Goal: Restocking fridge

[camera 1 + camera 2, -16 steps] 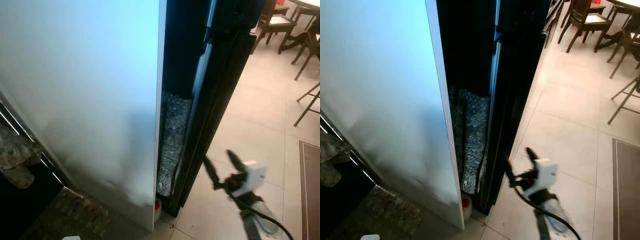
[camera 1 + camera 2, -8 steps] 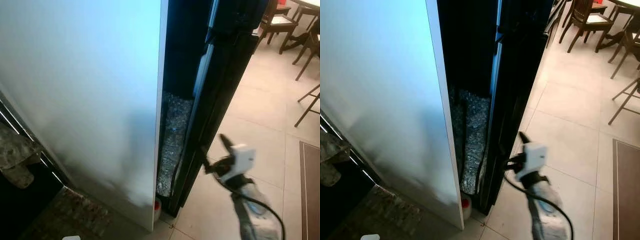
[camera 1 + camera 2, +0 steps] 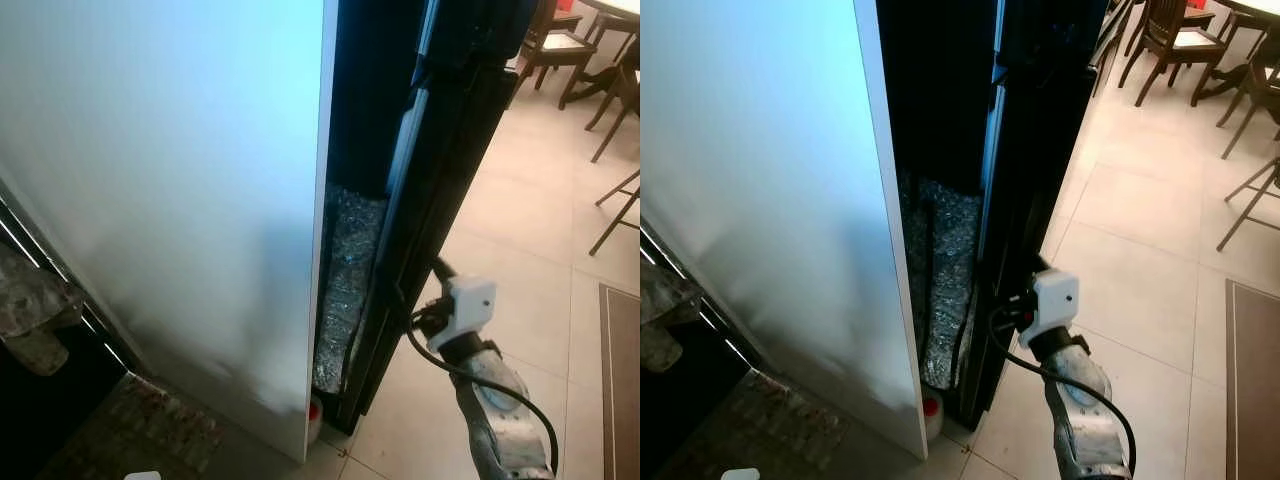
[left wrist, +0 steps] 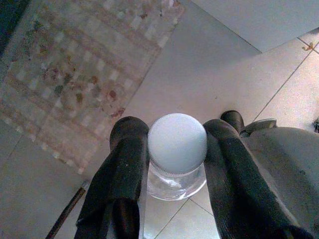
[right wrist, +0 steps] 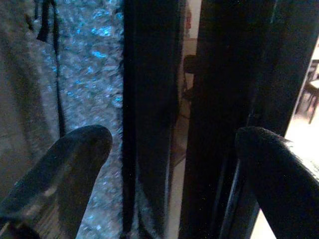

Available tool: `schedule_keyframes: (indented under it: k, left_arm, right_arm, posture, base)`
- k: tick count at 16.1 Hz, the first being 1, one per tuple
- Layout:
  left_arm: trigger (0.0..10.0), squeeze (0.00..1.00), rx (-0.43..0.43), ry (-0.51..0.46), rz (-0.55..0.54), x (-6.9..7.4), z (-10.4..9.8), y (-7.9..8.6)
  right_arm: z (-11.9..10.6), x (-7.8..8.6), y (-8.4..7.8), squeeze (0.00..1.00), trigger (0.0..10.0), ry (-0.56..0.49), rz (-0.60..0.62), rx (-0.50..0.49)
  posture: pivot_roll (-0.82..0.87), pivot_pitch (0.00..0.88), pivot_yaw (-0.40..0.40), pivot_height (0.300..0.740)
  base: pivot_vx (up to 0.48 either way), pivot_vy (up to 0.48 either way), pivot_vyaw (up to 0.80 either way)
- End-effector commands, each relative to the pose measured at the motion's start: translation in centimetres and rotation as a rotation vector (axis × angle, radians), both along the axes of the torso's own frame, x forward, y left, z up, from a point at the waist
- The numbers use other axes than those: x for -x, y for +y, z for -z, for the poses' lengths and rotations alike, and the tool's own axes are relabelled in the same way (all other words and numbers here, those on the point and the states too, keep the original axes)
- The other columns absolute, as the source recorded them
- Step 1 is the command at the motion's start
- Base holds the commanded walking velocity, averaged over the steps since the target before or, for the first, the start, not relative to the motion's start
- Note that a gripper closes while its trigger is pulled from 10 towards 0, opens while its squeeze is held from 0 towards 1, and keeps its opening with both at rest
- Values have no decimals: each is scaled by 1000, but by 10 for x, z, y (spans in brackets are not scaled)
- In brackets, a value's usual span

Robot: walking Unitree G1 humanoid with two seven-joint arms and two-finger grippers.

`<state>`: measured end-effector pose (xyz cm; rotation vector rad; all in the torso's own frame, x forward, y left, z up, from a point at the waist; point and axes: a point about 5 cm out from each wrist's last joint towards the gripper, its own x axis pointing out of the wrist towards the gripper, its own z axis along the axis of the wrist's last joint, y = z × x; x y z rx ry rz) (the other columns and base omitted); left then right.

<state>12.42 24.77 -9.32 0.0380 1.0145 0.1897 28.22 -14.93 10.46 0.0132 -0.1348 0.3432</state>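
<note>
Your right gripper (image 5: 169, 149), fingers spread, straddles the tall black fridge door's edge (image 3: 440, 190); your left gripper (image 4: 172, 164) pinches a white-capped clear bottle (image 4: 177, 149).

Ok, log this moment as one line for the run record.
stage: opening fridge | right gripper: open, fingers straddling black fridge door edge | left gripper: shut on white-capped bottle | door: shut

Fridge door (image 3: 440, 180) edge-on right of side panel (image 3: 170, 200) — chairs (image 3: 560, 45) behind
</note>
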Motion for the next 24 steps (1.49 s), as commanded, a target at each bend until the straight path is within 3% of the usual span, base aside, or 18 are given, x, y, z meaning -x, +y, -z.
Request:
schedule_keyframes:
  k: [1,6,16,21,23,24]
  left_arm:
    - [10000,0,1,18,1,4,2,-1]
    - [10000,0,2,19,2,4,2,-1]
    - [10000,0,6,22,5,5,2,-2]
    - [10000,0,5,24,9,5,2,-1]
    - [10000,0,5,24,9,5,2,-1]
    - [10000,0,6,25,10,5,2,-1]
  right_arm:
    - [0,-2,1,0,10000,-4,16,1]
    - [-2,-7,11,0,10000,-29,39,-2]
    - [3,-8,-32,0,10000,-37,308,26]
    - [8,11,-75,0,10000,-55,568,87]
    - [11,18,-84,0,10000,-55,628,109]
    - [20,33,-102,0,10000,-32,752,133]
  posture:
    - [-118,0,35,740]
    - [-118,0,34,740]
    - [-118,0,30,740]
    - [-124,0,34,740]
    - [-124,0,34,740]
    - [-127,0,35,740]
  base:
    - [0,0,0]
    - [0,0,0]
    - [0,0,0]
    - [0,0,0]
    - [0,0,0]
    - [0,0,0]
